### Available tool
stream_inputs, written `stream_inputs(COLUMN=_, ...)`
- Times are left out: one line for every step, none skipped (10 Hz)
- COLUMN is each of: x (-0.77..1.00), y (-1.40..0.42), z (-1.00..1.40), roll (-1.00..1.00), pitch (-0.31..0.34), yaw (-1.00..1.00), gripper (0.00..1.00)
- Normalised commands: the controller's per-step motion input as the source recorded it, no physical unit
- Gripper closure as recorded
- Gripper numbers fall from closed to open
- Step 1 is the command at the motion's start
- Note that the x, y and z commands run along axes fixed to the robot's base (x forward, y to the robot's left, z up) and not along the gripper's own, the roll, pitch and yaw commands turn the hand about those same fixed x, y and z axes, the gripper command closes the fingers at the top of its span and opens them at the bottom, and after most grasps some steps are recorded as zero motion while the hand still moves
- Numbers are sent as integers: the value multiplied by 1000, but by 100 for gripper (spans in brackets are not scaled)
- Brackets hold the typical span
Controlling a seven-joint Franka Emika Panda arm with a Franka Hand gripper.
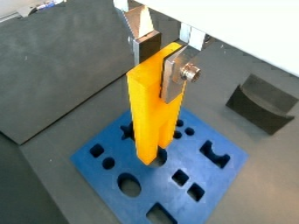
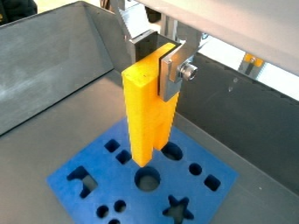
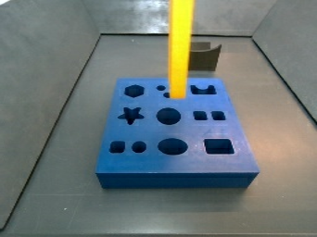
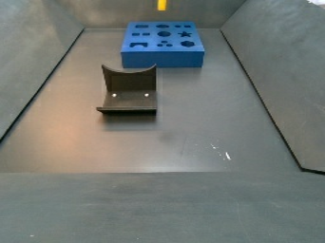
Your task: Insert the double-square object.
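**Bar hanging plumb over the block, lower end well above the holes**

I am holding the bar (image 1: 153, 105) upright in the gripper (image 1: 158, 54), whose silver fingers (image 1: 174, 73) are clamped flat on its upper part; both wrist views are showing the plates pressed against the yellow faces with no gap. The bar's long axis is running straight down from the gripper toward the blue block (image 3: 173, 130), and the coming move is, as I judge it, sideways, toward the pair of square holes.

In a side view the bar (image 3: 181, 46) is coming down from above the frame, and its lower end is sitting over the far row of the block, between the small holes there. In a wrist view the lower end (image 2: 145, 149) is looking well above the block's top face; the prongs are not yet entering a hole.

The grey curved piece (image 4: 128, 90) is lying well apart from the block, toward the right side in that view, clear of the path.
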Motion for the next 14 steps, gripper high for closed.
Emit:
stream_inputs(x=966, y=-74, z=-29, roll=81, pitch=64, yaw=-60, gripper=100)
stream_inputs(x=914, y=0, z=-109, roll=169, pitch=113, yaw=-77, gripper=100)
stream_inputs(x=874, y=0, z=-91, roll=217, pitch=143, yaw=-74, gripper=100)
stream_inputs(x=903, y=0, z=-46, roll=209, pitch=131, yaw=-60, gripper=100)
stream_inputs(x=951, y=0, z=0, roll=166, pitch=109, yaw=-40, gripper=100)
stream_inputs(x=909, y=0, z=-163, roll=69, pitch=57, yaw=-154, gripper=100)
stream_inputs(x=763, y=0, z=-251, roll=0, pitch=0, yaw=-217, gripper=100)
stream_inputs(x=840, y=11, z=-314, roll=-84, pitch=0, yaw=-217, gripper=100)
stream_inputs(x=1000, y=0, z=-171, roll=-101, pitch=0, yaw=-177, gripper=100)
stream_inputs(x=1000, y=0, z=-34, roll=-90, pitch=0, yaw=-91, gripper=100)
stream_inputs(x=1000, y=0, z=-3, roll=-67, pitch=1, yaw=-77, gripper=100)
stream_inputs(x=1000, y=20, z=0, roll=-33, pitch=30, yaw=-74, gripper=100)
stream_inputs(x=1000, y=29, z=0, roll=0, pitch=56, yaw=-83, gripper=100)
stream_inputs(x=1000, y=3, z=0, roll=9, pitch=73, yaw=-94, gripper=100)
